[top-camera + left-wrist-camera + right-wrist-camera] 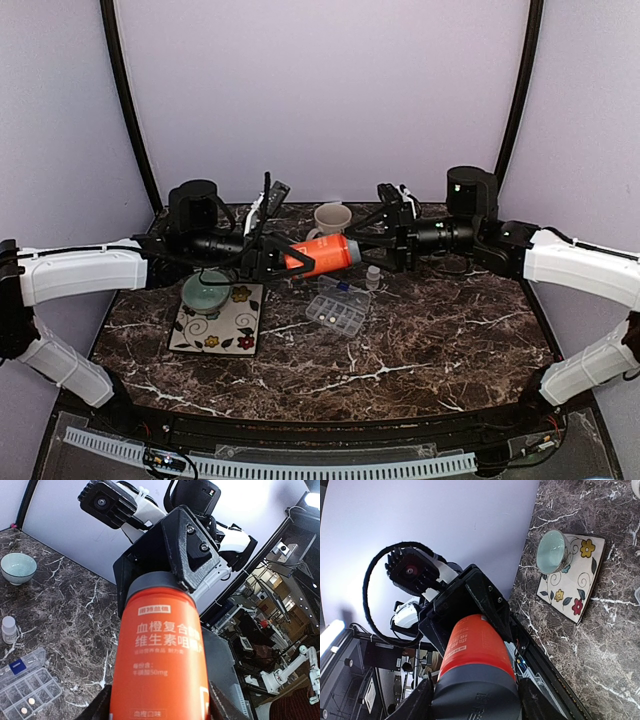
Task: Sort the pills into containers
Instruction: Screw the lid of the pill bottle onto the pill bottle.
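An orange pill bottle with a grey cap hangs level above the table, held between both arms. My left gripper is shut on its orange body. My right gripper is shut on the grey cap. Below the bottle lies the clear organiser box with its lid open. Two white pills rest in its compartments. The bottle hides the inner faces of both pairs of fingers.
A small white bottle stands beside the organiser. A cream mug is behind the held bottle. A pale green bowl sits on a floral coaster at the left. Dark marble table.
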Controlling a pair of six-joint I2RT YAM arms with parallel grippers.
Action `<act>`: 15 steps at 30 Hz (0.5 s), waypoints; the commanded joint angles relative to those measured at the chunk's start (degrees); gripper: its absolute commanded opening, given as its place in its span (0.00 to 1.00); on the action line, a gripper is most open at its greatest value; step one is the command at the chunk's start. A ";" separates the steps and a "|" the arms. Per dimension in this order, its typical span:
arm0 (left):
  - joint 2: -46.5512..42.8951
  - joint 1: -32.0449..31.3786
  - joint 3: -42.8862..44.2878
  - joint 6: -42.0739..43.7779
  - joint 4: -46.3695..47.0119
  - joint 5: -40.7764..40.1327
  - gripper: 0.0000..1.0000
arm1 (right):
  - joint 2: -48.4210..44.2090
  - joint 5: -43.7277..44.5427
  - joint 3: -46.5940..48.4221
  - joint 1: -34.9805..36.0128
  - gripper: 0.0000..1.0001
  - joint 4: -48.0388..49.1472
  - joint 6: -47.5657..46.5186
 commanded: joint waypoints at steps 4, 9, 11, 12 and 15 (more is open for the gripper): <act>-4.21 -5.60 5.29 9.98 0.88 -7.84 0.00 | 5.07 -2.67 -0.09 3.86 0.04 -1.47 1.95; -6.96 -6.25 4.68 14.25 -1.60 -13.81 0.00 | 5.83 -2.59 0.35 3.89 0.04 -2.44 2.30; -8.30 -6.77 4.12 16.19 -1.77 -16.29 0.00 | 6.04 -2.52 0.63 3.83 0.03 -3.10 2.45; -9.01 -7.07 3.74 17.10 -1.73 -17.57 0.00 | 6.13 -2.50 0.76 3.85 0.03 -3.27 2.65; -10.74 -7.78 2.68 19.11 -1.40 -20.58 0.00 | 6.38 -2.52 1.06 3.85 0.03 -3.78 3.06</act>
